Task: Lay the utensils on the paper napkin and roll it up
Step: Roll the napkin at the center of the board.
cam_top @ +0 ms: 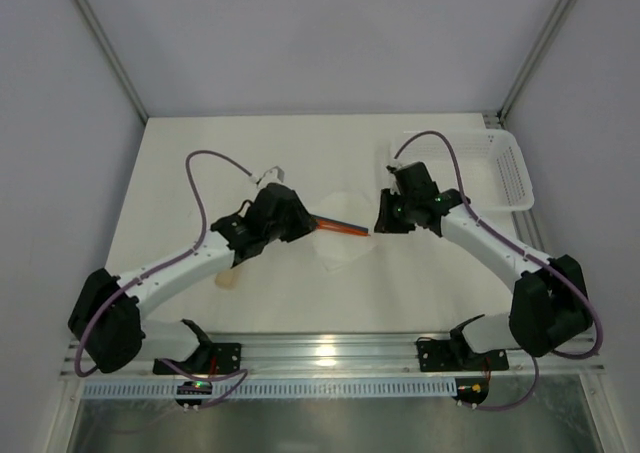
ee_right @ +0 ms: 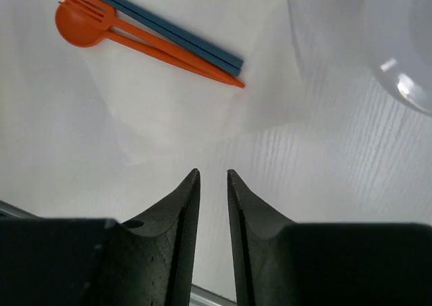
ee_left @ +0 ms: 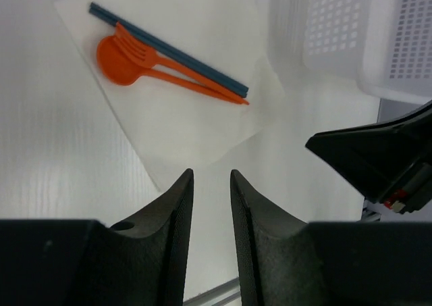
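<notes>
The paper napkin [ee_left: 196, 117] lies flat on the table as a white, slightly creased square. On it rest the utensils side by side: an orange spoon [ee_left: 116, 64], an orange fork [ee_left: 137, 49] and a pair of dark blue sticks [ee_left: 177, 53]. From above the utensils [cam_top: 342, 228] show as an orange streak between the two arms. My left gripper [ee_left: 210, 176] hovers just off the napkin's near corner, open, with nothing between its fingers. My right gripper [ee_right: 212, 173] stands off the napkin's [ee_right: 182, 103] opposite edge, narrowly open and empty. The spoon [ee_right: 75, 26] points away from it.
A white perforated basket [cam_top: 505, 168] stands at the back right, close to the napkin's far side [ee_left: 378, 36]. A small beige piece [cam_top: 230, 279] lies under the left arm. A clear rounded object [ee_right: 405, 56] shows in the right wrist view.
</notes>
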You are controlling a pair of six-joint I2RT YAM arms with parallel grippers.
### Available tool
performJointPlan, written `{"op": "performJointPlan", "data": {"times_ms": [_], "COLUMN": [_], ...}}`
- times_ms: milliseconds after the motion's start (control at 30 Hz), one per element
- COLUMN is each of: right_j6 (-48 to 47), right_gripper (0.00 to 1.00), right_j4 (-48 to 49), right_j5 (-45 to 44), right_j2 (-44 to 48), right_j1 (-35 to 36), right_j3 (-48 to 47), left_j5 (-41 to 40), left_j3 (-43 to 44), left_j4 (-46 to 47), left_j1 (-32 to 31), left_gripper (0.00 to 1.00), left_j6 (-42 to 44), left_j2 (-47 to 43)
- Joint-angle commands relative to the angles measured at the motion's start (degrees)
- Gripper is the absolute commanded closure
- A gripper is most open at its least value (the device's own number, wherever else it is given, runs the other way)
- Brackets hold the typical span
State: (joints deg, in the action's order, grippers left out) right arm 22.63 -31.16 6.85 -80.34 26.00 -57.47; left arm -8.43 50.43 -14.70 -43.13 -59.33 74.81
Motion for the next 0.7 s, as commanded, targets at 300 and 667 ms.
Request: {"op": "performJointPlan", "data": {"times_ms": [300, 667], "right_j6": [10.15, 8.58], "right_gripper": [0.56, 0.46], "right_j4": [11.02, 19.81], "right_j5": [4.66, 11.33], "right_j2": [6.86, -0.17], "right_j1": [-6.92, -13.78], "right_j3": [14.13, 16.25], "left_j5": [6.66, 9.83], "left_j3": [12.23, 9.07], "left_j4": [1.51, 5.47], "left_j1": [0.86, 0.86], "left_gripper": [0.87, 1.0], "left_j6": [1.42, -0.43], "left_j2": [15.45, 21.08]}}
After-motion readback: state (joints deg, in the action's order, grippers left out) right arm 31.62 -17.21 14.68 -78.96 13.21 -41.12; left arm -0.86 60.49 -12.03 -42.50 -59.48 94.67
